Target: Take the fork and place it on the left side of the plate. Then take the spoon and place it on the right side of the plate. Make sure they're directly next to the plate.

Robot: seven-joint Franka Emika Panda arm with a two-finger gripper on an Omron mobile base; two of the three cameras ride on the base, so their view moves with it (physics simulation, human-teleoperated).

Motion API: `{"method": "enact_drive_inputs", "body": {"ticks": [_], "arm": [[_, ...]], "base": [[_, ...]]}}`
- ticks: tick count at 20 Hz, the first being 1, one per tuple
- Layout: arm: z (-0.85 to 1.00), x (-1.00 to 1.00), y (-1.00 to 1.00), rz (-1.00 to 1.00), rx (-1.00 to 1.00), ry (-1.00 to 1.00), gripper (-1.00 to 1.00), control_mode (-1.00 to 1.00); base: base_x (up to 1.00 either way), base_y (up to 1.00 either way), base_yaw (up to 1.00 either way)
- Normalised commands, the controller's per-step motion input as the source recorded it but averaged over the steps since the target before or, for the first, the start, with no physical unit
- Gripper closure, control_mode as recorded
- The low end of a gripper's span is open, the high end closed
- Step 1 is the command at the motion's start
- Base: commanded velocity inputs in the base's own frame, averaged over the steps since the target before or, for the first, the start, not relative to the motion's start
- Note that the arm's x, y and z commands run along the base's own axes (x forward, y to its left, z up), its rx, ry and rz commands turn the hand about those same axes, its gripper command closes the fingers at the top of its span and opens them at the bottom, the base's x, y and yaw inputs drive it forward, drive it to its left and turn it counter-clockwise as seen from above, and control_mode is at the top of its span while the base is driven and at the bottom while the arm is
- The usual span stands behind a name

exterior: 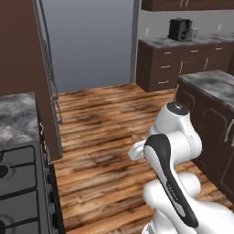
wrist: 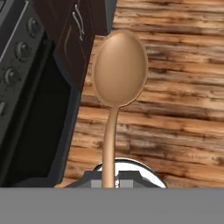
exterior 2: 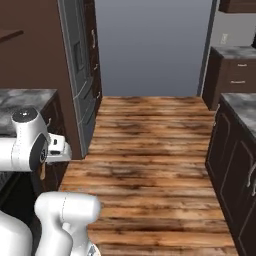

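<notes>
Firmly closed, end effector [wrist: 109,183] grips spoon [wrist: 119,70] handle.

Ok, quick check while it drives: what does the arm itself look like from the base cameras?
The arm is built from glossy white rounded segments. A black band runs along the nearest link, and a dark round cap with a small light mark tops the joint above it. From the right base camera, the same white shells and dark round joint cap show. No loose cables are visible.

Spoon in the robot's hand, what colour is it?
Orange-tan, like wood; the spoon shows best in the hand view.
</notes>
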Motion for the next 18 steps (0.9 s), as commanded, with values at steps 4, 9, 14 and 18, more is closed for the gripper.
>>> {"method": "enact_drive_inputs", "body": {"ticks": [4, 9, 14, 18], "arm": [[0.00, 0.00, 0.00, 0.00, 0.00, 0.00, 1.00, 1.00], [0.00, 0.00, 0.00, 0.00, 0.00, 0.00, 1.00, 1.00], [0.00, 0.00, 0.00, 0.00, 0.00, 0.00, 1.00, 1.00], [0.00, 0.00, 0.00, 0.00, 0.00, 0.00, 1.00, 1.00]], "base": [[-0.93, -0.29, -0.39], [-0.82, -0.52, -0.28], [-0.48, -0.72, -0.13], [-0.41, -0.68, -0.01]]}}
